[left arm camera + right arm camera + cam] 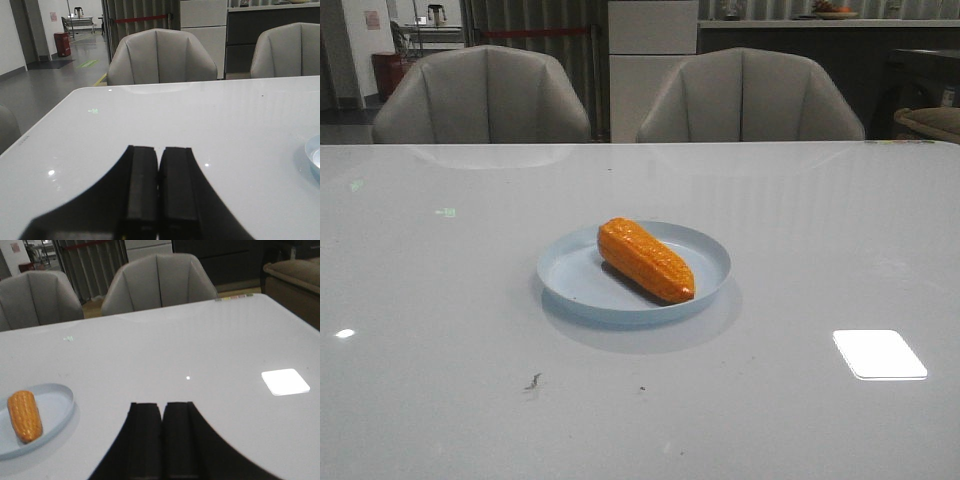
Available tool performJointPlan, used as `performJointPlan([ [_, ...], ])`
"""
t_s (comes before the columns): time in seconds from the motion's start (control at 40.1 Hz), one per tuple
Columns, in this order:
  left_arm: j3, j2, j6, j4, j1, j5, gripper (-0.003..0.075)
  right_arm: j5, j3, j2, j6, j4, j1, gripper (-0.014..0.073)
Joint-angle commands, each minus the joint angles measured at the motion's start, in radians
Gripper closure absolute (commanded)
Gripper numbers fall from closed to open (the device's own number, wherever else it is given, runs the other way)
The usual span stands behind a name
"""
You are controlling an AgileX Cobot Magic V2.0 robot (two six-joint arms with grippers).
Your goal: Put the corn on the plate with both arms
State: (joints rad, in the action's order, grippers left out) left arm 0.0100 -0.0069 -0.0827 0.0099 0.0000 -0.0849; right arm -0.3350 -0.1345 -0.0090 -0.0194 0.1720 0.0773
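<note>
Front view showed the corn (646,259) lying inside the plate (710,252), on the white table (440,330). The corn was orange and bumpy. It lay slanted, with its thick end toward the back left and its thin end toward the front right, near the plate's rim. The plate was pale blue and sat near the middle of the table. Two grey chairs (480,95) stood behind the table. No arm showed in this view. In the left wrist view, the left gripper (159,190) had its two black fingers pressed together, with nothing between them. It was over the bare table, and only a small edge of the plate showed at the side, well apart from it. In the right wrist view, the right gripper (162,440) also had its fingers pressed together, holding nothing. The plate with the corn was off to one side of it, not touching it.
</note>
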Motion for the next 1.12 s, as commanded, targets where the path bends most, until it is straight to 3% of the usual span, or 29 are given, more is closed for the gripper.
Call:
performJointPlan([
  [0.0,0.038,-0.011,0.010,-0.010,0.000,0.078,0.0627,0.112,0.030,-0.020,-0.004,-0.011,-0.006,0.0538],
  [0.175,0.038,-0.011,0.010,-0.010,0.000,0.078,0.0627,0.232,0.144,-0.025,-0.004,-0.020,-0.066,0.0538],
  [0.399,0.038,-0.011,0.010,-0.010,0.000,0.078,0.0627,0.163,0.141,-0.025,-0.004,-0.020,-0.094,0.0538],
  [1.098,0.038,-0.011,0.010,-0.010,0.000,0.078,0.0627,0.163,0.141,-0.025,-0.004,-0.020,-0.094,0.0538],
])
